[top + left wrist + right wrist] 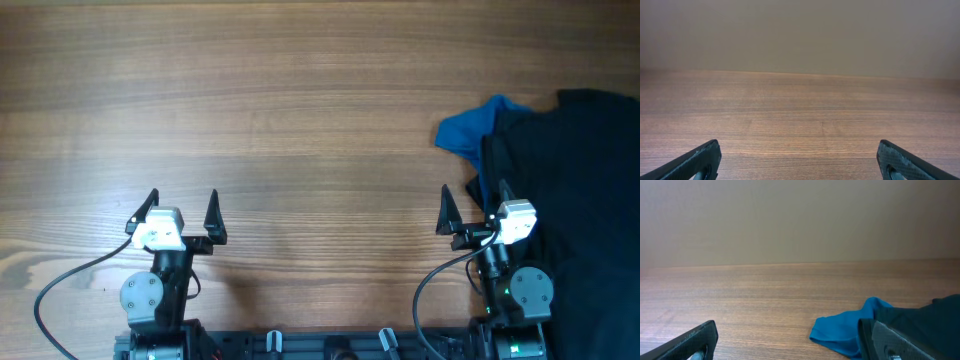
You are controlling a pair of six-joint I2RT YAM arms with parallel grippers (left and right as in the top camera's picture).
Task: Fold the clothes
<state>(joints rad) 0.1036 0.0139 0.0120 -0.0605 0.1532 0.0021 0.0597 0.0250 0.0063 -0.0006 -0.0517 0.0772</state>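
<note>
Clothes: heap at the right edge of the counter [300, 120], partly cut off in the overhead view. The black garment [580, 190] is uppermost, and a blue garment [468, 128] pokes out at its far-left side.
Left tool [182, 205]: jaws spread wide with nothing between them. It is well above bare wood near the front edge, well apart from the heap.
Right tool [474, 200]: jaws wide and holding nothing. Its outer finger lies against the black garment's near-left border in the overhead view; contact cannot be told.
Step in hand: judged to be the opening reach, with no fabric gripped yet and no fold begun.
Method: the right tool is best placed to pinch a single layer at the black garment's left border and draw it onto open wood, leaving the blue garment behind. The left tool can then take a second edge so the cloth is spread flat before any fold.
Risk: catching both garments in one pinch.
Orientation: the black garment is crumpled. Its visible mass runs near-to-far along the counter's right edge, so that is its apparent long axis.
Heading: collar, sleeves and hem are not visible, so which way it points cannot be told.
</note>
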